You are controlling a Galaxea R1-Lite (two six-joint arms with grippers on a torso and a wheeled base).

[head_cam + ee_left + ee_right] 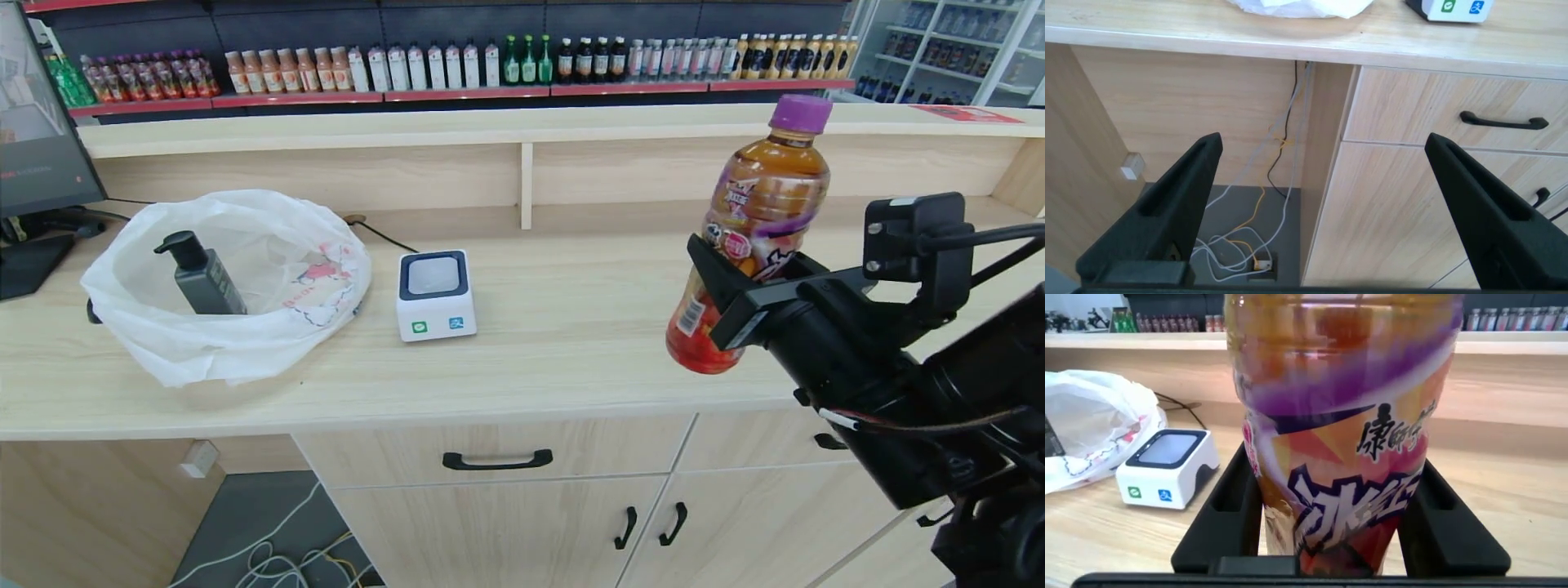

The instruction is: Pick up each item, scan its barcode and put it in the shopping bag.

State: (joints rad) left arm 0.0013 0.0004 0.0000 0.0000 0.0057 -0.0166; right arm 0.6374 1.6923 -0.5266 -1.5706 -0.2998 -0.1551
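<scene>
My right gripper (731,282) is shut on a tea bottle (755,224) with a purple cap, holding it upright above the right part of the counter. Up close, the tea bottle (1343,433) sits clamped between the black fingers (1221,514). A white barcode scanner (435,294) stands mid-counter, and the scanner (1167,467) lies well to the bottle's side. The white shopping bag (229,282) lies open at the counter's left with a dark pump bottle (200,273) inside. My left gripper (1319,212) hangs open just above counter level, facing the cabinet front.
A raised wooden shelf (522,131) runs along the counter's back. A monitor (41,139) stands at the far left. Drawers and cabinet doors with black handles (496,461) sit below the counter; cables (1249,245) lie on the floor.
</scene>
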